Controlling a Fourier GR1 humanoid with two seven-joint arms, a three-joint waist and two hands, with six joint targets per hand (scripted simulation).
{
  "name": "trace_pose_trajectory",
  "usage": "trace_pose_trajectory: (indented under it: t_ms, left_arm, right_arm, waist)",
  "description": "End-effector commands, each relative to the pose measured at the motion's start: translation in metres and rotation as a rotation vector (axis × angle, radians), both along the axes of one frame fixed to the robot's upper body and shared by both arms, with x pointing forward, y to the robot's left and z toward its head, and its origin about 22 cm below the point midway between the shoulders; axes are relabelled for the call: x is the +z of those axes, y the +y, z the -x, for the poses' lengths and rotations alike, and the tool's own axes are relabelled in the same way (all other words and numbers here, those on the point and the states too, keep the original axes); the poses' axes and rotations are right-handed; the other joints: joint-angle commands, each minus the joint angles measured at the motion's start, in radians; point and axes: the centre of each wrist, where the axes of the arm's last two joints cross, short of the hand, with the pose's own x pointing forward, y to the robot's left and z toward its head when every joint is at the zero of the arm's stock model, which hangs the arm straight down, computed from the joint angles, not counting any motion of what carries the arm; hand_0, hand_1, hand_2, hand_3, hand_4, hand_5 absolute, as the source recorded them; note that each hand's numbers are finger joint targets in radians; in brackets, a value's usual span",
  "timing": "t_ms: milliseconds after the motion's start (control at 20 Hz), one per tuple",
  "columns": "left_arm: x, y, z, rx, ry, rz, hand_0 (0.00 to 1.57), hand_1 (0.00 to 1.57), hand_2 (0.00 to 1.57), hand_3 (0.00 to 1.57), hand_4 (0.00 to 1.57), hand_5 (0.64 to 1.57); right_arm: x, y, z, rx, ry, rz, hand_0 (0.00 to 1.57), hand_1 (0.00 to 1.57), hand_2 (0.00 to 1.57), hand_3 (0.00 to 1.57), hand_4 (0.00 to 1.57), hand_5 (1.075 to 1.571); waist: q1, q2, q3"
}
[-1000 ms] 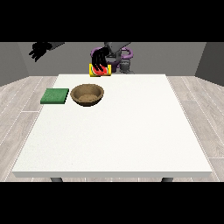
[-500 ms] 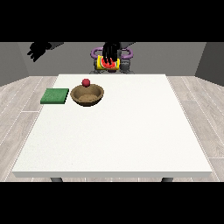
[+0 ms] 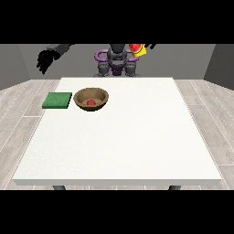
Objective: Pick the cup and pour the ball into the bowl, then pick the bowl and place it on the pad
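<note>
Sitting in the far left part of the white table (image 3: 119, 137), the brown bowl (image 3: 91, 99) holds the red ball (image 3: 91, 102), which lies low inside it, near the middle of the bottom. The bowl stands upright on the table, its rim whole and round toward the camera. Just left of it lies the flat green pad (image 3: 57, 100), close to the table's left edge; a narrow strip of white shows between pad and bowl, so the two do not touch.

The cup (image 3: 137, 49) is up in the air at the far side, well above the table and right of the robot's (image 3: 116, 61) dark body. It shows yellow with a red picture on the outside, and it is tilted, with its mouth out of sight. The inside of it cannot be seen. The hand at the view's right (image 3: 150, 45) is almost wholly cut off by the top of the view; only a dark bit of it shows just beside the cup's upper right edge, and whether its fingers are round the cup cannot be told.

The hand at the view's left (image 3: 45, 59) hangs in the air beyond the table's far left corner, well apart from pad and bowl. Its fingers point downward, straight and a little spread, and it holds nothing.
</note>
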Motion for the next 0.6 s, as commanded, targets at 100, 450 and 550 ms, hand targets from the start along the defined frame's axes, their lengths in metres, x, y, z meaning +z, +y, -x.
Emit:
trace_pose_trajectory:
  t_ms: [100,450,550]
  left_arm:
    - [0.043,0.066,-0.005,-0.171,-0.011,0.492,0.00,0.00,0.00,0.00,1.05,1.567]
    - [0.081,0.169,-0.002,-0.331,-0.036,0.569,0.00,0.00,0.00,0.00,1.06,1.558]
    - [0.099,0.188,-0.002,-0.310,0.001,0.570,0.00,0.00,0.00,0.00,1.05,1.555]
  right_arm:
    - [-0.019,0.014,0.000,-0.078,0.005,-0.051,0.00,0.00,0.00,0.00,0.78,1.560]
    - [-0.045,0.016,0.008,-0.137,-0.057,-0.109,0.00,0.00,0.00,0.00,0.74,1.565]
    - [-0.054,0.045,-0.005,-0.121,-0.031,-0.128,0.00,0.00,0.00,0.00,0.74,1.567]
  waist:
    - [0.099,0.064,0.0061]
    - [0.156,0.171,0.0124]
    - [0.144,0.172,0.0125]
